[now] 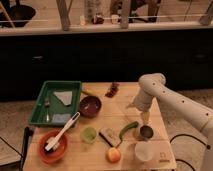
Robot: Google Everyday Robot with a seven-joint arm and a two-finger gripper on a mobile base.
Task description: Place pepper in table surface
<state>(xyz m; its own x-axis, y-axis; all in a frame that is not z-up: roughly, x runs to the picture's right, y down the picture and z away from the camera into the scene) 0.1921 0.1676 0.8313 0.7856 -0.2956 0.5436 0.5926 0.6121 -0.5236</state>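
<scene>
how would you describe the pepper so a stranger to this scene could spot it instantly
On the light wooden table surface, go to its right half, where the robot's gripper hangs by a small metal cup. The pepper lies flat beside that cup, on its left. It is the only slim, curved green thing: the green cup nearby is squat, and the orange fruit is round.

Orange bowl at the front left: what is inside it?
A white utensil rests in the orange bowl, handle sticking out past the rim. The bowl floor beneath its head is covered. The hand hangs at the right, near the pepper.
</scene>
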